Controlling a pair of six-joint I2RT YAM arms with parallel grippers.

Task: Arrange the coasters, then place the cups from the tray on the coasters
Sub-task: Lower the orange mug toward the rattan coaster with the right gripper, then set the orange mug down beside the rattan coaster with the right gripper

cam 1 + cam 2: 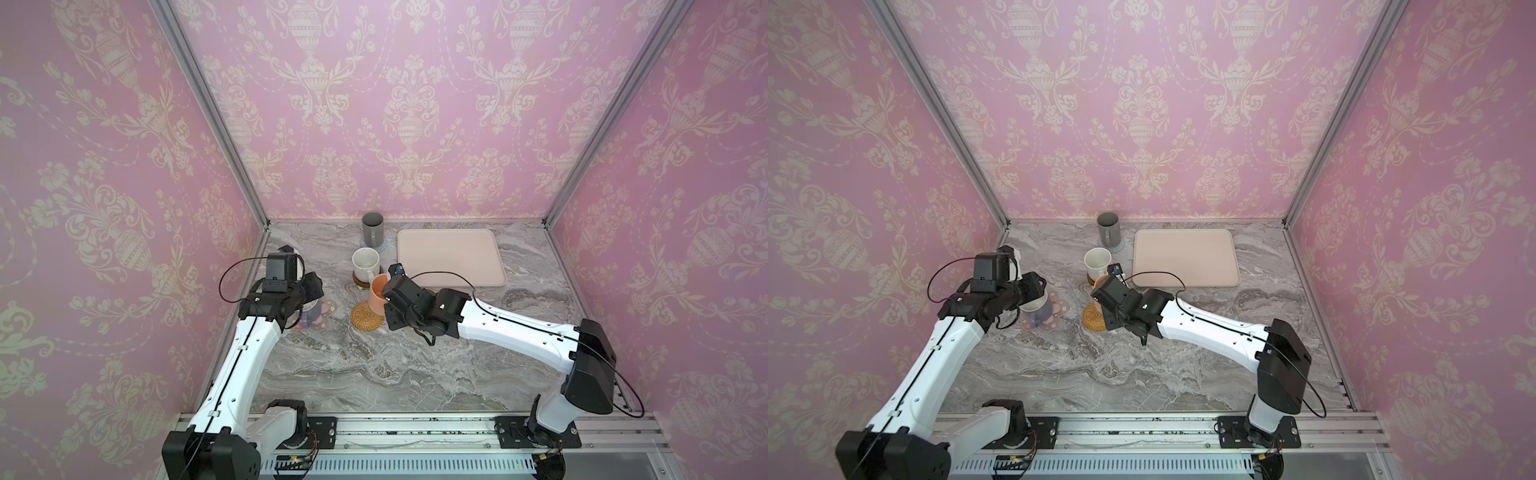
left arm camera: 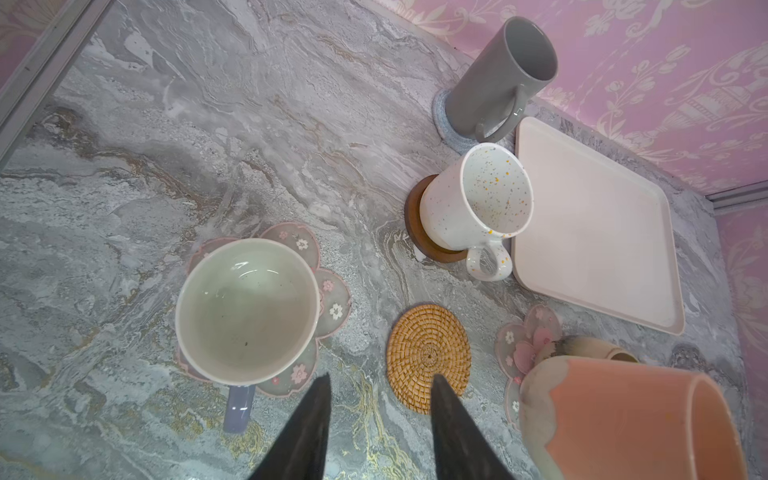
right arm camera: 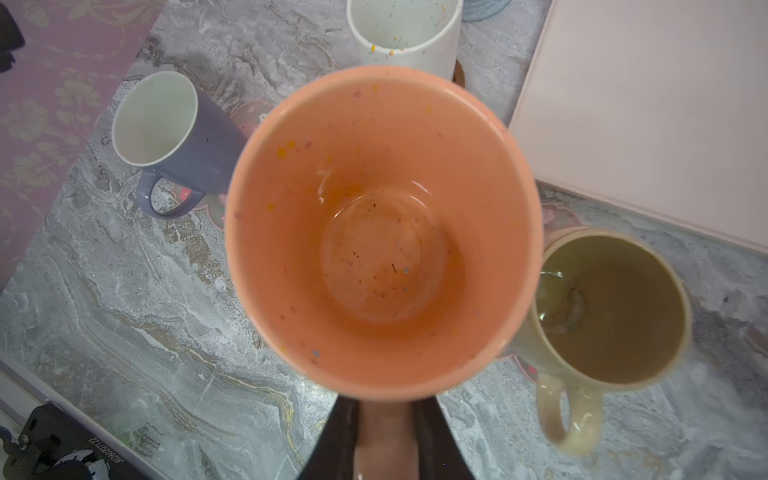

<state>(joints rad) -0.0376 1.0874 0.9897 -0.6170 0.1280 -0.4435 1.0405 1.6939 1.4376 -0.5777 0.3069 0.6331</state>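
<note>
**Last cup might bump a neighbour**

My right hand [image 3: 386,440] is clamped on the peach cup [image 3: 382,232] by its handle, in the air close to the bare rattan coaster [image 2: 428,357]; my left hand [image 2: 380,380] is apart and empty, near that coaster too; the beige cup [image 3: 611,307] stands just beside it, so a crooked drop could knock it; I count five cups, five coasters, one tray [image 2: 590,232].

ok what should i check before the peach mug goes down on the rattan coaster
1. right gripper, fingers shut on the peach mug by its handle: ok
2. rattan coaster bare: ok
3. mug centred over that coaster: cannot tell
4. left gripper open, holding nothing, clear of the lavender mug: ok
5. tray empty: ok
</note>
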